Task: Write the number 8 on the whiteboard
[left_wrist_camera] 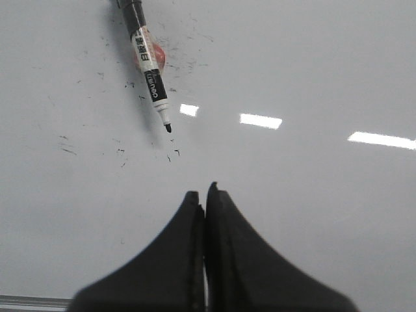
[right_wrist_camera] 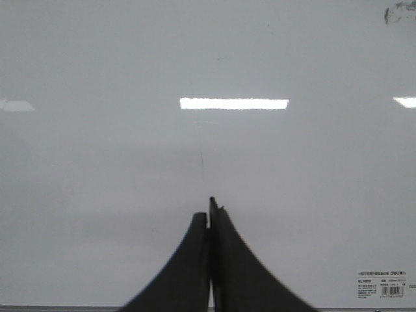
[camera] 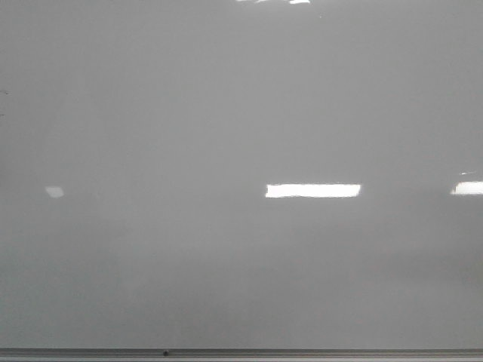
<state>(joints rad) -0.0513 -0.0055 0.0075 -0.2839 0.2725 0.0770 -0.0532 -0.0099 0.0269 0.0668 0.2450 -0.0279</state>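
The whiteboard [camera: 226,113] fills the front view, glossy pale grey, with a thin grey frame strip along its near edge. No number 8 shows on it in any view. In the left wrist view my left gripper [left_wrist_camera: 205,193] is shut and empty over the board [left_wrist_camera: 312,208]. A black-and-white marker [left_wrist_camera: 149,68] lies uncapped on the board ahead of it, tip toward the gripper, well apart from it. In the right wrist view my right gripper [right_wrist_camera: 210,209] is shut and empty over bare board [right_wrist_camera: 97,195]. Neither gripper shows in the front view.
Small black ink specks [left_wrist_camera: 120,151] are scattered round the marker, and a pinkish-red spot [left_wrist_camera: 156,57] lies under it. A dark smudge [right_wrist_camera: 398,13] and a product label [right_wrist_camera: 381,285] show in the right wrist view. Bright glare patches [camera: 312,191] lie on the board.
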